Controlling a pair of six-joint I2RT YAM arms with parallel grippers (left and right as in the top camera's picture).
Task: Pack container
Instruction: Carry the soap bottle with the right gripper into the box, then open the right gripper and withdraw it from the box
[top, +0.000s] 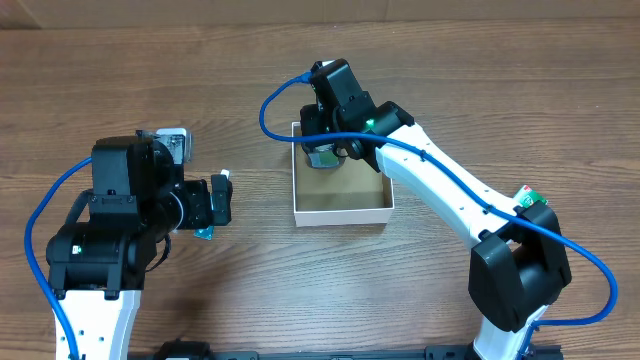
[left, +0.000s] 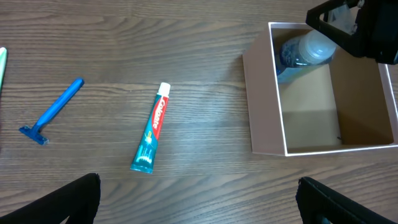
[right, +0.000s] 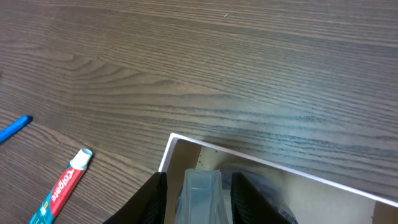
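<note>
A: Overhead, we saw the container (top: 345, 214) mid-frame on the surface, the right tool (top: 326, 158) over its upper-left corner.
B: Left wrist: white walls, brown inside; we judged it light, crushable cardboard, best held by a wall. The left tool (left: 199, 183) gaped empty.
A: Right wrist: that tool was opening around the bottle (right: 202, 193).

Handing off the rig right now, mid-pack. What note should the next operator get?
Left gripper: open, empty, hovering over the toothpaste.
Right gripper: opening around the bottle, leaving it inside a far corner of the container.
Done: bottle is in the container, just released.
Left: move clear of the bottle. The toothpaste and blue razor lie unpacked on the table, left of the container.
</note>
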